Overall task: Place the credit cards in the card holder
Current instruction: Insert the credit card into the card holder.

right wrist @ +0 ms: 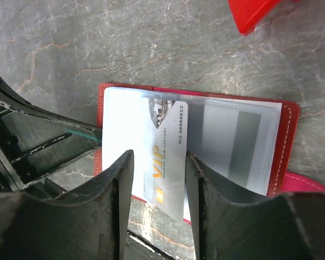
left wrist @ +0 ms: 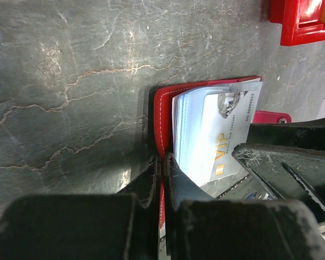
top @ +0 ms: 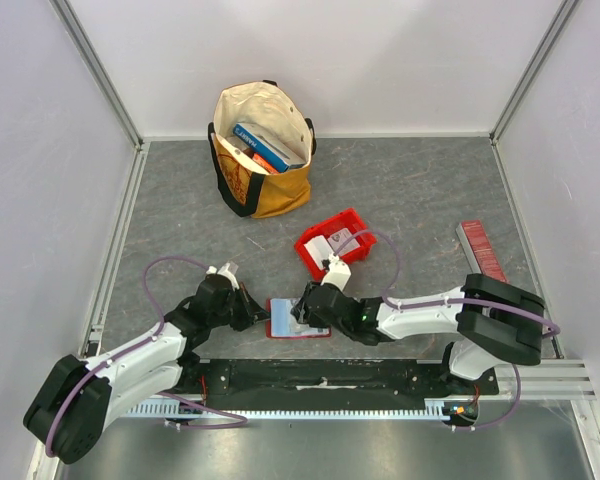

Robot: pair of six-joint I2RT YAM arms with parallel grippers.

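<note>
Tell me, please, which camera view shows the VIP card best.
The right wrist view: the VIP card lies face up, mid-frame, its print legible, partly in the wallet. The left wrist view shows it at a slant, its lower end in view. The top view gives only a pale patch on the wallet.
</note>
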